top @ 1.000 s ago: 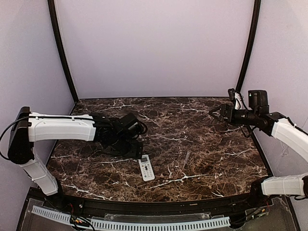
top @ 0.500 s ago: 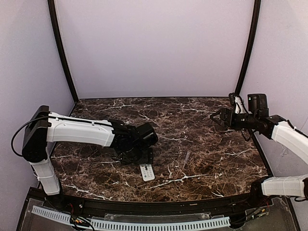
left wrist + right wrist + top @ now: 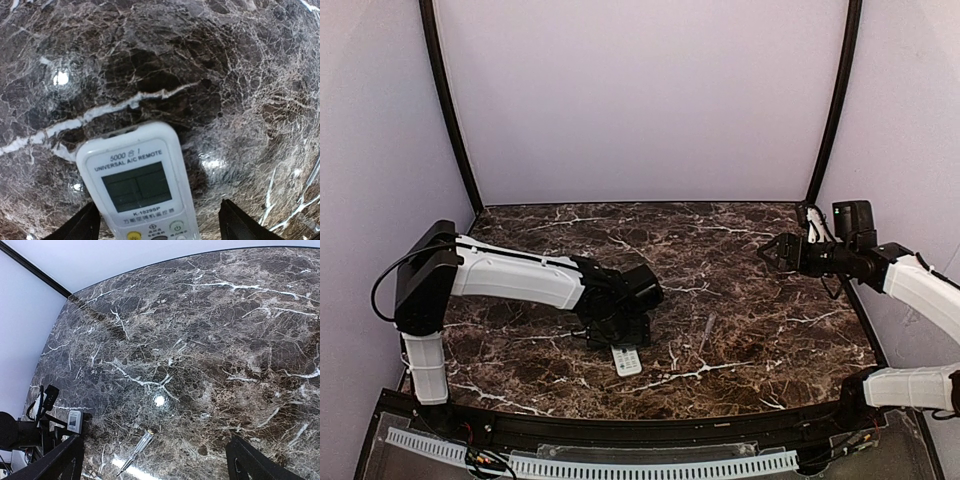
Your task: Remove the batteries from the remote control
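The remote control (image 3: 140, 185) lies face up on the marble table (image 3: 760, 310), white with a small screen and buttons. From above, only the remote control's (image 3: 627, 362) near end pokes out from under my left wrist. My left gripper (image 3: 160, 227) stands open just above it, one finger (image 3: 80, 227) close to its left edge and the other well off to the right. My right gripper (image 3: 772, 250) hangs open in the air at the back right, nothing between its fingers. The remote control (image 3: 74, 420) shows small in the right wrist view. The batteries are hidden.
A thin clear pen-like tool (image 3: 708, 330) with a metal tip lies on the marble right of the remote, also seen as the tool (image 3: 136, 450) from the right wrist. Purple walls and black posts enclose the table on three sides.
My left arm has swung right and toward the near edge, bringing its gripper over the remote and covering its far half. The right arm has shifted only slightly.
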Controlling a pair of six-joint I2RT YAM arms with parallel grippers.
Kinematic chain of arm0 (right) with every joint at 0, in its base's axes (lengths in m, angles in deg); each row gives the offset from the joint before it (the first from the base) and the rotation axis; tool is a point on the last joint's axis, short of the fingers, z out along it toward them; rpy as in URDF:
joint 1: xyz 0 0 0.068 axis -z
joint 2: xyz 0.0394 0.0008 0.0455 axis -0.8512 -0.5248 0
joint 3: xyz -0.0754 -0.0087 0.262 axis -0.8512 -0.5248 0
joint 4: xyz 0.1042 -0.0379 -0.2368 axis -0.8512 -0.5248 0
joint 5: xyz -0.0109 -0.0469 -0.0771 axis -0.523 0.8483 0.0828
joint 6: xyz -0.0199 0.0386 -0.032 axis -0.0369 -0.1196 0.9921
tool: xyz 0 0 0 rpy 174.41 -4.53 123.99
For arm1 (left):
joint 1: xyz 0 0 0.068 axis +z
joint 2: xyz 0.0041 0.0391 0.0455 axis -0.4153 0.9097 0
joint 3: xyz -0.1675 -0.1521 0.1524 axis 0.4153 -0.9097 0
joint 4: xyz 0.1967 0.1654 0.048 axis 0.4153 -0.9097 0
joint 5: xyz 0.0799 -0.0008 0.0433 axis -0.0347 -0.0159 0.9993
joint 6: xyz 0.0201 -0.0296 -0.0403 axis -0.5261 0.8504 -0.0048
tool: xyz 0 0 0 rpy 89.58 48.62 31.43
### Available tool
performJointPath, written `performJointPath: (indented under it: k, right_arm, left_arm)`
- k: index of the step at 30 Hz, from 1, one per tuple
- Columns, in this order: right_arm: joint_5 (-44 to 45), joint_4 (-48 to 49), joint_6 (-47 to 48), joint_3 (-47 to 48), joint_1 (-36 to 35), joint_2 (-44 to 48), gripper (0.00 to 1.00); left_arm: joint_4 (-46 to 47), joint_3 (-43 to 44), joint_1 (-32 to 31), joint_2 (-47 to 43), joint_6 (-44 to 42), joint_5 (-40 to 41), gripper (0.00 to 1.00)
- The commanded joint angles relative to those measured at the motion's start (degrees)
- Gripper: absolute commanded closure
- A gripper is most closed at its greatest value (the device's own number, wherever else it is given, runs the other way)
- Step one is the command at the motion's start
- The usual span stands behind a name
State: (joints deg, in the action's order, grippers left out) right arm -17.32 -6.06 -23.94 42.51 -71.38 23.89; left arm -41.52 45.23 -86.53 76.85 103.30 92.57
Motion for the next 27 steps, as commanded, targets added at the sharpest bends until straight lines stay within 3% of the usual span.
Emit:
performJointPath:
  k: [1,13,20,24,27]
  right_arm:
    - [0.7,-0.2,1.1,-0.5,-0.4,0.8,0.01]
    - [0.3,-1.1,1.7,-0.7,-0.4,0.5,0.01]
    - [-2.7,-1.2,1.6,0.2,-0.4,2.2,0.01]
    - [-7.6,1.6,0.2,-0.5,-0.4,4.9,0.01]
    - [-10.9,5.5,-1.5,-2.2,-0.5,7.4,0.01]
  left_arm:
    - [-0.9,1.5,-0.2,1.9,1.0,-1.7,0.19]
    - [4.3,1.0,-0.3,2.6,-3.3,-5.0,0.62]
    - [21.8,-2.1,0.1,-3.0,-16.3,-12.0,0.65]
    - [36.4,-7.8,3.2,-8.8,-21.3,-20.7,0.67]
    - [42.4,-10.3,6.2,-11.7,-23.4,-26.8,0.69]
